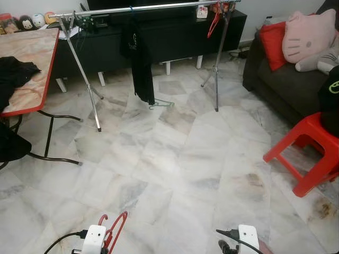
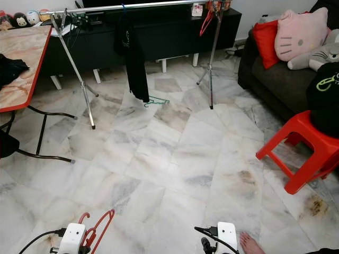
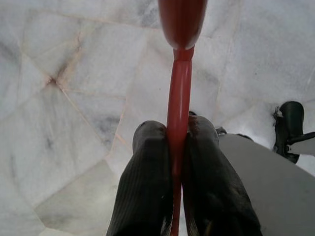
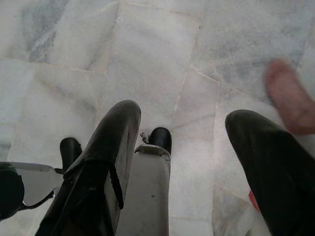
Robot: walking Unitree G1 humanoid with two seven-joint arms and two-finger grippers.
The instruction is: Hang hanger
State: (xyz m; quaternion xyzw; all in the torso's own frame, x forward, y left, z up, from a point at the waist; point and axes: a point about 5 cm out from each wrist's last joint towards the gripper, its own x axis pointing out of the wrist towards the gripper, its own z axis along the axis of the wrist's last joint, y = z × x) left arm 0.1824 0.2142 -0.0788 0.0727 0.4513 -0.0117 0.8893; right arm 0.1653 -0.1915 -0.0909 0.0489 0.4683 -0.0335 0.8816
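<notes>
- The marble floor (image 1: 175, 174) takes most of the head view. At 12 o'clock, far from the robot, stands the clothes rack (image 1: 143, 7), a long silver bar on thin crossed legs.
- At 2 o'clock there is a dark sofa (image 1: 280, 87) with a pink cushion (image 1: 310, 34); at 3 o'clock, a red stool (image 1: 310, 151). At 10 o'clock is a table (image 1: 32, 58) with a red edge.
- On the bar hangs a black garment (image 1: 140, 58), and a green hanger (image 1: 161, 104) lies on the floor just beside its lower end. Near the right end of the bar another red hanger (image 1: 213, 24) is hooked.
- A person's bare foot (image 2: 254, 244) shows at 5 o'clock, near the right arm.
- The red hanger (image 1: 114, 233) of the task is at 7 o'clock, low in the view and well apart from the rack. The left gripper (image 3: 179, 142) is clenched on it, the two black fingers (image 3: 147, 177) pressing one thin bar from both sides.
- The right gripper (image 4: 179, 132) is released, its fingers spread over bare floor, holding nothing.
- I judge that the hanger is light, stiff and smooth plastic. Pinched on one bar, it can turn or slip. The grip must stay firm and leave the hook free to go over the bar.
</notes>
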